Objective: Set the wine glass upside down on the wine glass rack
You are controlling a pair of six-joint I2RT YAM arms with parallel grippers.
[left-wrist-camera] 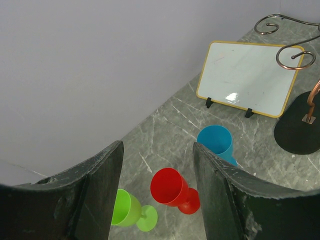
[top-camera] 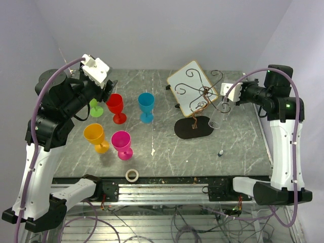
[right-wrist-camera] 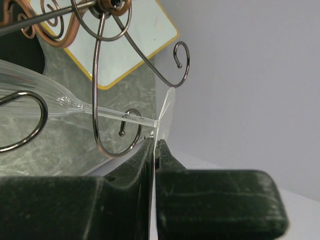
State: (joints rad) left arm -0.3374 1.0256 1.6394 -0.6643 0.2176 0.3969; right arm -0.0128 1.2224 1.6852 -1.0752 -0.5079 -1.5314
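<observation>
Wine glass (top-camera: pixel 214 119) tilts bowl-down, stem at a wine glass rack (top-camera: pixel 205 92) scroll — right claw (right-wrist-camera: pixel 155 147) pinches its foot, not yet released; left claw (left-wrist-camera: pixel 157 150) wide, empty.

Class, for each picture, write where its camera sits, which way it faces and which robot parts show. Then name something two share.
Top: above and behind, looking down at the table; left arm and right arm show.
Left wrist: on its arm, faces the red cup; open left claw shows.
Right wrist: on its arm, faces the rack; right claw shut on the wine glass.
All share the white board.
</observation>
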